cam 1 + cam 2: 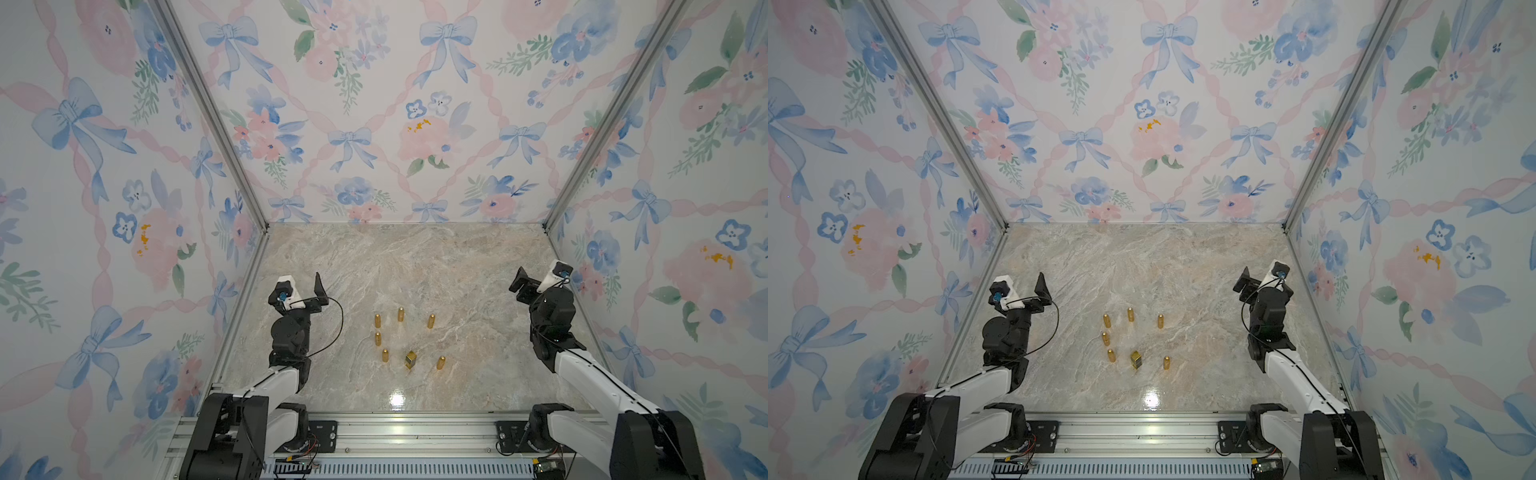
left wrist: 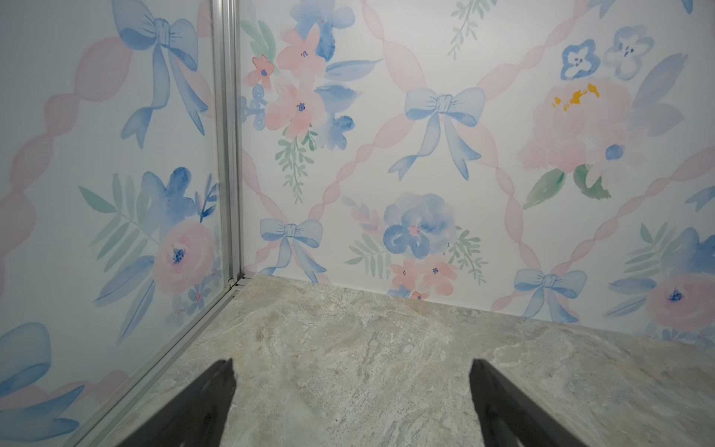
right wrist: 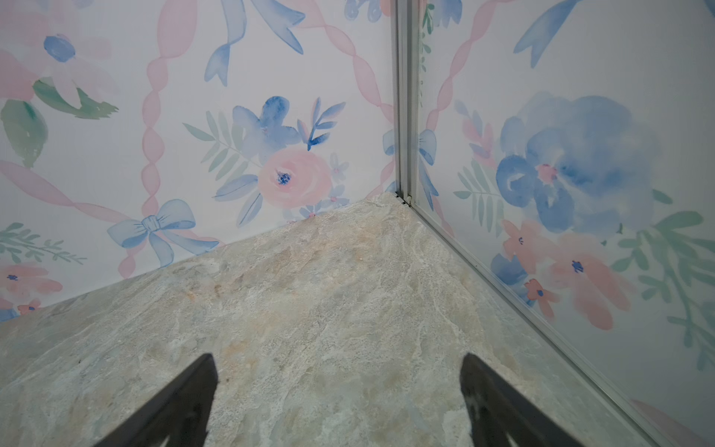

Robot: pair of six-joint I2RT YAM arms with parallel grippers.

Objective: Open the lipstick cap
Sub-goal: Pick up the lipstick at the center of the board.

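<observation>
Lipsticks (image 1: 377,338) gold and upright on marble table (image 1: 457,270), square gold tube (image 1: 410,360) among them, left gripper (image 2: 352,365) and right gripper (image 3: 337,358) spread wide, empty, well apart from them

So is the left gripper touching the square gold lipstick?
Apart. Both top views show the left gripper open, a wide stretch of bare marble between it and the square gold lipstick.

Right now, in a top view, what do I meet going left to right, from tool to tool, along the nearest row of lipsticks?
The left tool → left round lipstick → square lipstick → right round lipstick → right tool.
</observation>
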